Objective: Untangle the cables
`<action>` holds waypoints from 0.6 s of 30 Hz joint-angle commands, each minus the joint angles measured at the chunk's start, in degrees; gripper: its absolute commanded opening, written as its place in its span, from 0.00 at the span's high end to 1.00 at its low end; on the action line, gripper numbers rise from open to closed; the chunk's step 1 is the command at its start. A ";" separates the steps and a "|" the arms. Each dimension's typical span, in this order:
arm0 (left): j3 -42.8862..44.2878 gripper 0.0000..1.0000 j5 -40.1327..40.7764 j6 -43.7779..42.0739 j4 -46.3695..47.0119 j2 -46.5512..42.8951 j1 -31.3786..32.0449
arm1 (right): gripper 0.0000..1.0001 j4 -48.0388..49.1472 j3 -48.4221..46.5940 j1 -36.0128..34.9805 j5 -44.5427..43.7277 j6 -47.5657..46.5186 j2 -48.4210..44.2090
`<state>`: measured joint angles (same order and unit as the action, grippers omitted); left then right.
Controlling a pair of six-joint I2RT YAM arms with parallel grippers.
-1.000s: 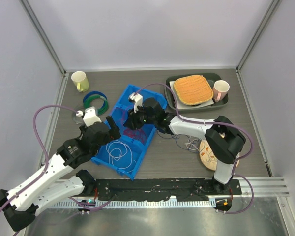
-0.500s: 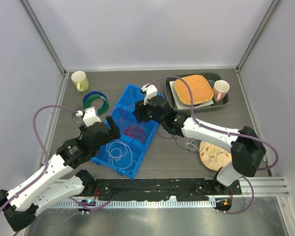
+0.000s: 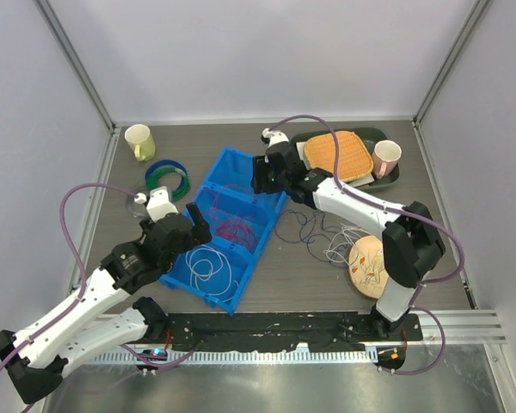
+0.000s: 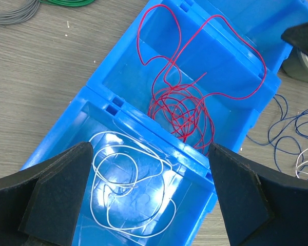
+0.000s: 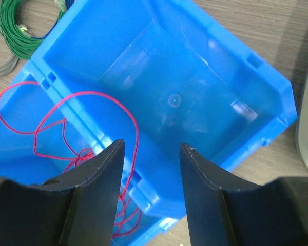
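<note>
Since 1 second ago the right gripper has swung away from the middle of the blue bin toward 1 o'clock, and it now hangs over the bin's far compartment. The left arm has not shifted.

Its wrist view shows the right gripper's jaws parted with nothing between them. The bare blue floor of the far compartment lies below, and a loop of the red cable rests off toward 8 o'clock. The left gripper is spread fully wide and empty, hovering over the bin's near end.

3 compartments run from 7 o'clock to 1 o'clock. The near 1 holds a white cable in loose loops, the middle 1 holds the red cable in a dense knot with 2 long loops reaching over the divider, and the far 1 holds no cable. On the table at 3 o'clock of the bin lie a dark blue cable and, just beside it toward 4 o'clock, another white cable. Whether those 2 are crossed I cannot tell.

By my reading, the red strand has just been let go, so 2 cables are sorted and 2 remain. The next move probably asks the right arm to travel toward 4 o'clock, come down on the dark blue strand alone, pinch it at a free loop and lift slowly. That way the white 1 beside it stays on the table instead of riding up with it.
</note>
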<state>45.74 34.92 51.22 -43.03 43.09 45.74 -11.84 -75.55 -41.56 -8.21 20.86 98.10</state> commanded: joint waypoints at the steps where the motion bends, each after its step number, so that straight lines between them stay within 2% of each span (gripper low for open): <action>1: 1.29 0.00 0.86 0.19 2.42 0.15 0.14 | 0.48 -2.40 -7.15 2.80 7.42 0.76 4.28; 5: 1.20 0.00 0.94 0.11 2.42 -0.11 0.14 | 0.47 -5.04 -11.98 3.24 12.07 0.84 8.06; 18: 1.11 0.00 1.47 0.19 2.33 -0.29 0.14 | 0.44 -6.80 -15.42 3.50 23.31 3.22 12.72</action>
<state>45.74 34.94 51.05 -43.03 43.22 45.74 -19.00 -87.88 -37.82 8.80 22.90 111.20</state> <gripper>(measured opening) 0.996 0.557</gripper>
